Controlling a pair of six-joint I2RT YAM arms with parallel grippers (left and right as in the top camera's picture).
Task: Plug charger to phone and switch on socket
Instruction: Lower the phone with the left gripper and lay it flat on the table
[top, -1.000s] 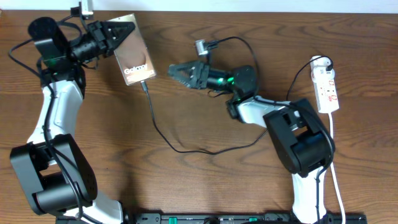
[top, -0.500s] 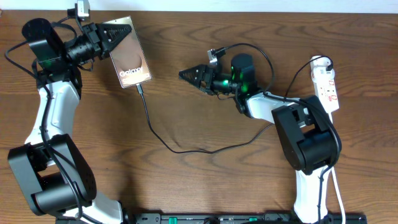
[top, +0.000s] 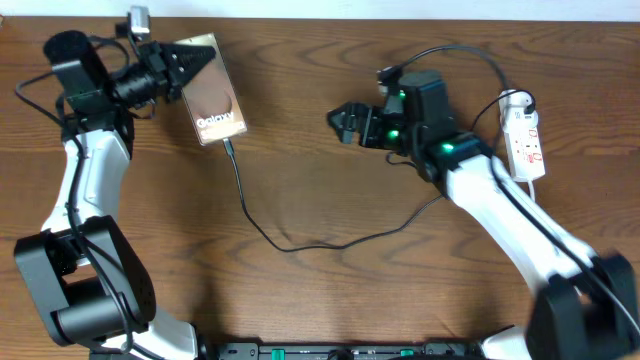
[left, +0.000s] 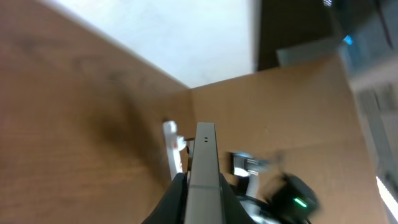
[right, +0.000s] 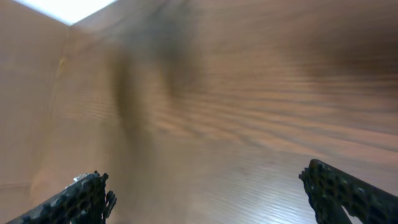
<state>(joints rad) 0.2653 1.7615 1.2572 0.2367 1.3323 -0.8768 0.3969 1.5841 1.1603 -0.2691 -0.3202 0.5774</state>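
Spreading across the view is a brown wood-grain table (top: 330, 290), with a strip of white wall (top: 400, 8) running along its far edge. The left arm (top: 90, 170) is reaching to the far left corner, and the left gripper (top: 180, 70) is clamping the far left edge of the phone (top: 215, 100). The phone is showing its bronze face upward, its long axis slanting from far left to near right; whether it is touching the table cannot be told. The charger (top: 290, 245) is sitting in the phone's near end, its thin cable curving nearward and then right, passing under the right arm (top: 510, 210). The right gripper (top: 345, 122) is hovering right of centre, pointing left, its fingers spread wide and holding nothing. The white socket (top: 526, 140) is lying at the far right, lengthwise from far to near.
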